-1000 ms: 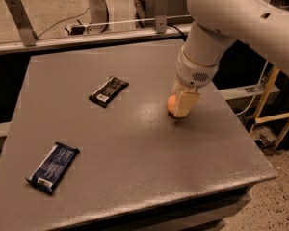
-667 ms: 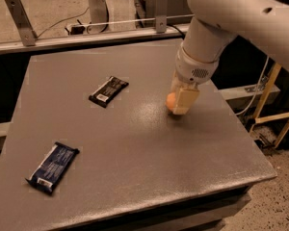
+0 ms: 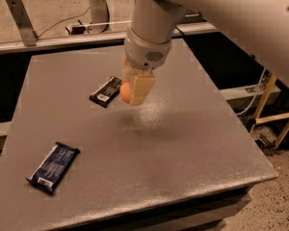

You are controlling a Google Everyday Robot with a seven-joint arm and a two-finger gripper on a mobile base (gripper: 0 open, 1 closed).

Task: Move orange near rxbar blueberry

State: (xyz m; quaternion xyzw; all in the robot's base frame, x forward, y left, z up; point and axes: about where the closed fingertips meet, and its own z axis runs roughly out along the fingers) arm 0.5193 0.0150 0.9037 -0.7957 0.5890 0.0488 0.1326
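a grey table [image 3: 192, 148] with a speckled top fills most of the view. a thick white arm [image 3: 221, 4] comes in from the far right and bends down over the far middle of the table. past the table's right edge a yellow frame [image 3: 275, 113] stands on the floor, and an upright metal bracket [image 3: 20, 17] stands beyond the far left corner.

the gripper [image 3: 134, 94] points down at the end of the arm, above the table's far middle. its tan fingers [image 3: 143, 86] are closed around the orange, which shows at their left side. a faint shadow lies on the tabletop just near of it, so the gripper and its load seem to hang clear of the surface.

the rxbar blueberry [image 3: 53, 166], in a dark blue wrapper, lies flat at the near left of the table, well apart from the gripper. a black-wrapped bar [image 3: 105, 92] lies flat just left of the gripper.

the orange [image 3: 125, 93], small and round, sits in the gripper's hold just beside the black-wrapped bar's right end, far from the rxbar blueberry.
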